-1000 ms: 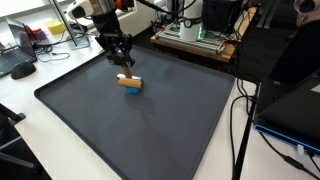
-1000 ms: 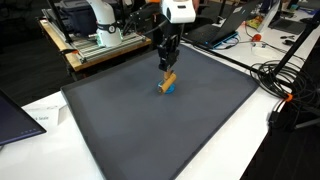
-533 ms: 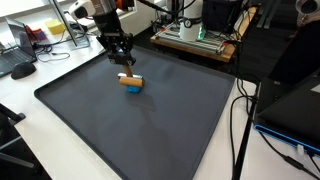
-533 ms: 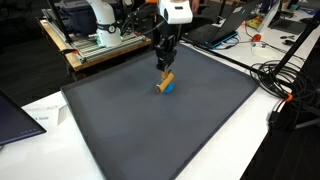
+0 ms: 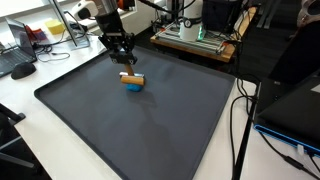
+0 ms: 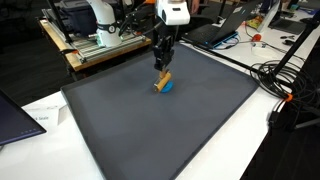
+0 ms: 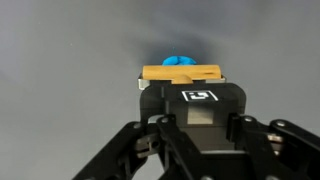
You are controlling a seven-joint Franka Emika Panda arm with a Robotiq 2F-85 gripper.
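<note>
The end effector (image 5: 125, 67) hangs low over the far part of a dark mat (image 5: 150, 130) that covers most of the tabletop (image 5: 22, 100), well away from the mat's near edge. Its fingers are clenched, and they appear to be pinching a small orange roller (image 5: 131, 80) at their tips. The exterior views are too coarse to show the contact, so I take the grip from the wrist view. There the roller (image 7: 182, 72) lies straight across the fingertips, just beyond the end effector (image 7: 184, 86).

The roller sits directly under the end effector and a touch forward of it, not off to either side. In an exterior view the roller (image 6: 162, 83) hangs just below the fingers (image 6: 160, 66), at or barely above the mat (image 6: 150, 130). I cannot tell whether it touches the surface.

Its long axis runs side to side in the wrist view, square to the direction in which the camera looks. In an exterior view it tilts diagonally across the mat. A blue piece (image 7: 180, 60) shows just past the roller's far edge, touching or joined to it. The same blue shows at the roller's lower end (image 6: 168, 87).

Cables (image 5: 245, 110) trail over the tabletop beside the mat, well apart from the roller.
</note>
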